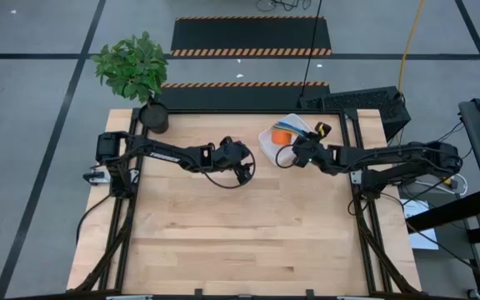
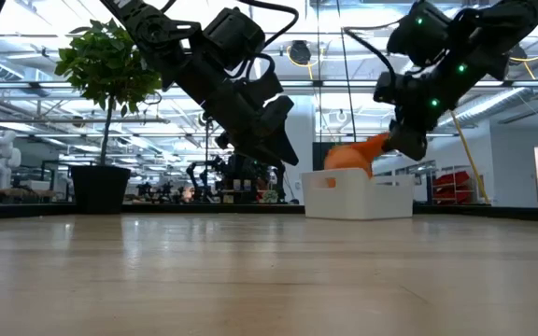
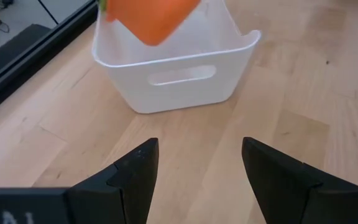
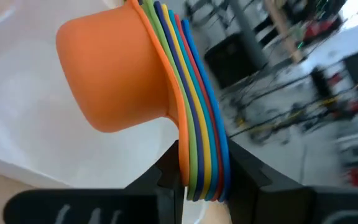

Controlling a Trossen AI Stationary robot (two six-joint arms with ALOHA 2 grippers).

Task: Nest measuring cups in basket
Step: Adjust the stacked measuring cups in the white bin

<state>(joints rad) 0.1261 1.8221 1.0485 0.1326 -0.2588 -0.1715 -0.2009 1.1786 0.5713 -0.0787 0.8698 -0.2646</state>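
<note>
The right tool (image 4: 201,171) grips the nested measuring cups (image 4: 135,81) by their handles over the basket (image 3: 173,74); the left tool (image 3: 197,168) hangs open nearby.

A light wooden plank table (image 1: 248,233) carries two things; a small white rectangular plastic basket (image 1: 275,142) stands near its far edge; a dark round plant pot (image 1: 153,117) occupies the far left corner.

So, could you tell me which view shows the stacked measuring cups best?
The right wrist view: the measuring cups fill it, nested, handles pinched by the right gripper. The high view shows an orange patch over the basket; the low and left wrist views show only orange.
</note>
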